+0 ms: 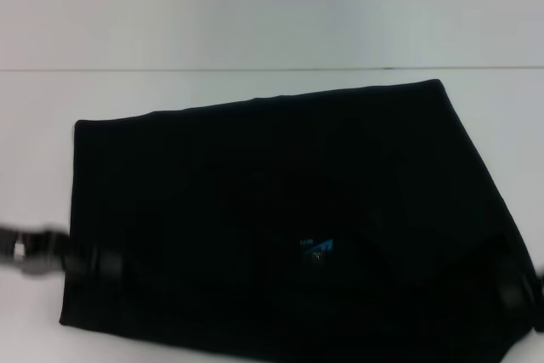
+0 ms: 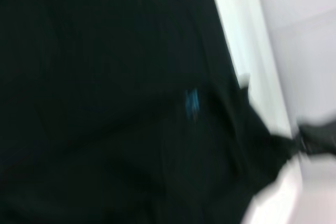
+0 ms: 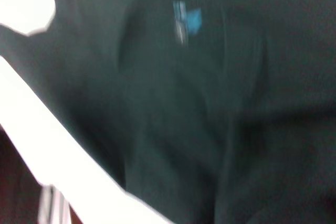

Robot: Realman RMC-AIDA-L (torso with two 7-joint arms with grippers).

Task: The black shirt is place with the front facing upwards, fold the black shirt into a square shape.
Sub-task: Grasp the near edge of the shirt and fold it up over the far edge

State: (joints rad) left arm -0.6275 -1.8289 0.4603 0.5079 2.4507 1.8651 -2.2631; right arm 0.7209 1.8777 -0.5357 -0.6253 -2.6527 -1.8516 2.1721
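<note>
Both arms at the near corners of the shirt, mid-fold

From my seat, the left gripper [image 1: 85,263] sits at the near left edge of the black shirt [image 1: 280,218], low against the white table [image 1: 255,23], which reads to me as a corner hold for carrying the hem over; I cannot tell whether its fingers are closed on cloth. The shirt lies across the middle of the table as a dark slab, no lettering showing, its far edge slanting up toward the right, and a blue logo shows near the centre. The right gripper [image 1: 518,291] is at the near right corner, dark on dark, and closed on cloth. I judge one fold already made, the square not yet formed.
</note>
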